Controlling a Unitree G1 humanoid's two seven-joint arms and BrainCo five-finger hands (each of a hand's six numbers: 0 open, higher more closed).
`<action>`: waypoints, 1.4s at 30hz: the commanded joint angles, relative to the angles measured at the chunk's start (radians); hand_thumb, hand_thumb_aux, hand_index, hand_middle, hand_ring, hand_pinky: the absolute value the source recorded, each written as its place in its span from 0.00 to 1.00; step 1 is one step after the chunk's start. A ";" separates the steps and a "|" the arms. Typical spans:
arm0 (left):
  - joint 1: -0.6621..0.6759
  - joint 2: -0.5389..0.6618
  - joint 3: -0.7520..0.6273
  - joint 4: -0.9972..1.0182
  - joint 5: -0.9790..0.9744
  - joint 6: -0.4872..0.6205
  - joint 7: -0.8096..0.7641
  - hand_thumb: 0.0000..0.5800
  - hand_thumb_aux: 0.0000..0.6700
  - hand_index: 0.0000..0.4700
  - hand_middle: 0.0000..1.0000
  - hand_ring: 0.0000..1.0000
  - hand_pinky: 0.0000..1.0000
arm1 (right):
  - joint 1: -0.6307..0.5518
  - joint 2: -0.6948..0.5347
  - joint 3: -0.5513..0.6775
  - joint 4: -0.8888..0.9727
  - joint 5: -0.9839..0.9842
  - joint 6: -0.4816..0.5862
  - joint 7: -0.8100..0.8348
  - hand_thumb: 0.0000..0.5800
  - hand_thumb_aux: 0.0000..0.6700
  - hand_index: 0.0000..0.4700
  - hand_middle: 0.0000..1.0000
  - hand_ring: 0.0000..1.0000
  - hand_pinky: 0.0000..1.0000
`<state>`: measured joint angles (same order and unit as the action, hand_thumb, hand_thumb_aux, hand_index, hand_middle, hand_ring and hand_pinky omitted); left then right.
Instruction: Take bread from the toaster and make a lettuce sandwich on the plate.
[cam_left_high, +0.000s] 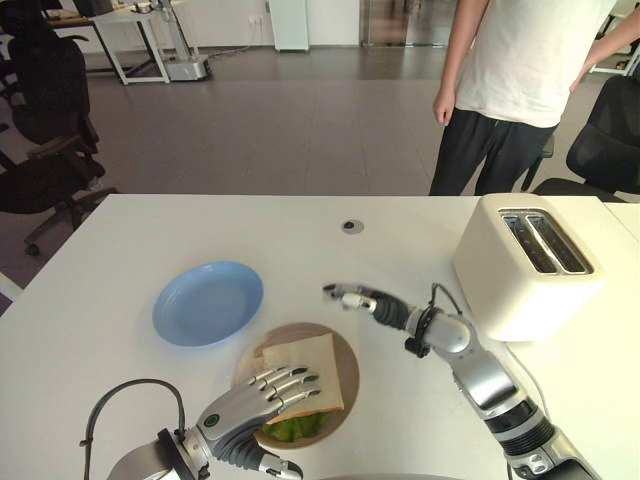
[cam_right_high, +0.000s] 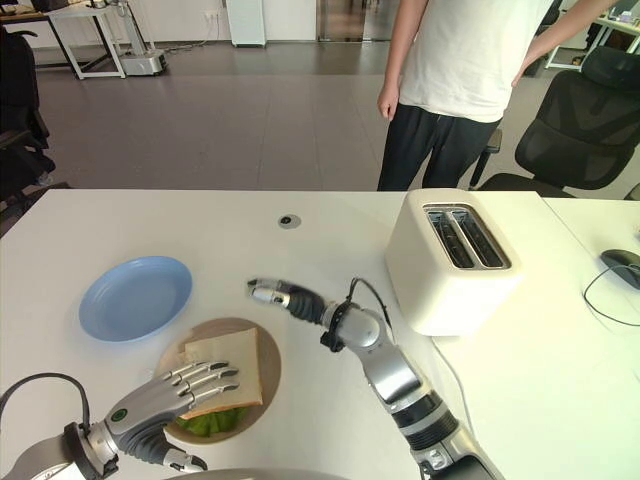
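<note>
- On the left of the white table (cam_left_high: 180, 225), a blue plate (cam_left_high: 207, 302) lies with nothing on it, just beside a round brown plate (cam_left_high: 348, 368).
- At the near edge, the left hand (cam_left_high: 250, 405) lies over the brown plate. Its fingers are stretched out and slightly spread, with the tips over the middle of the bread slice (cam_left_high: 312, 362). It clasps nothing.
- On the brown plate, the bread slice sits on top of the lettuce (cam_left_high: 298, 429), and green shows at the near rim beside the hand. Whether a second slice lies under the lettuce cannot be told.
- Right of the brown plate, the right hand (cam_left_high: 362, 299) hangs low over the table between brown plate and toaster. Its fingers are straight, close together and pointing left. It holds nothing.
- At the far right, the toaster (cam_left_high: 520, 270) stands upright. Its two slots look dark and no bread stands out of them.
- Finding: the sandwich appears assembled on the brown plate, not on the blue plate.
- Risk: the left fingertips lie over the middle of the slice, so pulling the hand back across it could drag the slice off the lettuce.
- Risk: a sweep by the right hand towards the brown plate could knock the slice askew or nudge the brown plate against the blue plate.
- Risk: moving the stack to the blue plate with flat fingers could let the layers slide apart.
</note>
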<state>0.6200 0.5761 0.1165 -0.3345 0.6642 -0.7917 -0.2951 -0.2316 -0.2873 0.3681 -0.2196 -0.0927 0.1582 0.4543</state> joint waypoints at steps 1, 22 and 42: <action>0.029 0.033 -0.020 0.037 0.002 0.039 -0.025 0.00 0.00 0.00 0.00 0.00 0.00 | 0.054 -0.059 -0.098 -0.139 0.020 -0.045 0.004 0.00 0.00 0.00 0.00 0.00 0.00; 0.115 0.287 0.154 0.382 -0.330 -0.068 -0.251 1.00 1.00 1.00 1.00 1.00 1.00 | 0.402 -0.410 0.152 -0.099 -0.337 -0.565 0.263 1.00 1.00 1.00 1.00 1.00 1.00; -0.784 -0.094 -0.445 0.656 0.276 0.155 0.102 1.00 1.00 1.00 1.00 1.00 1.00 | 0.209 -0.144 0.065 0.219 -0.533 -0.236 -0.045 1.00 1.00 1.00 1.00 1.00 1.00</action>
<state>-0.1183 0.5101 -0.2721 0.1984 0.8702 -0.6904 -0.2139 0.0149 -0.4504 0.4338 -0.1060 -0.5951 -0.1210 0.4315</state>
